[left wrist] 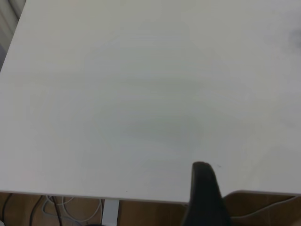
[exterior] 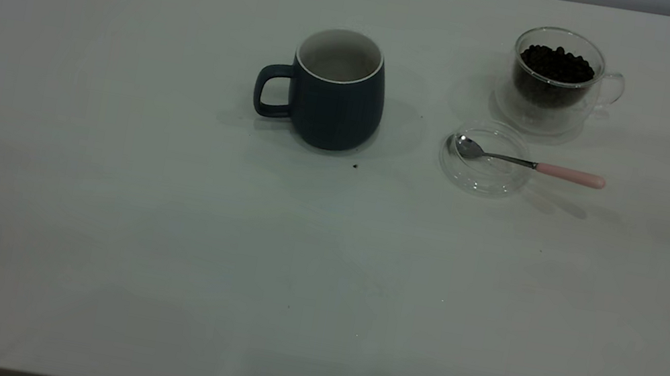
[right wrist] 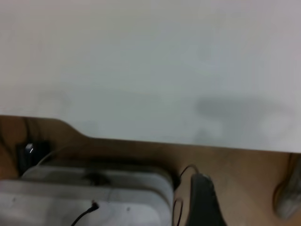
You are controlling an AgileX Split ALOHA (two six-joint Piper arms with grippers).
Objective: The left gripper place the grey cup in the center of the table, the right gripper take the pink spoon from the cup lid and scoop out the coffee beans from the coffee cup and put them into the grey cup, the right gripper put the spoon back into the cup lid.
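The near part of the worktop [exterior: 158,267] carries only a few tiny dark specks, one lying just in front of the grey cup. Neither arm shows in the exterior view. The left wrist view shows one dark finger of the left pincer [left wrist: 205,197] over the worktop's edge, and the right wrist view shows one dark finger of the right pincer [right wrist: 202,202] off the worktop, above a brown floor; whether either pincer is released or clenched I cannot tell.

Farther back, the grey cup [exterior: 336,96] stands upright near the middle of the worktop, handle toward the left arm's side, its white inside looking empty. To its right lies the cup lid [exterior: 480,175], with the pink spoon [exterior: 529,164] resting across it: bowl inside the lid, pink handle sticking out past the rim.

Farthest back, just behind the lid, the coffee cup [exterior: 610,88] stands upright, filled with coffee beans [exterior: 556,65].
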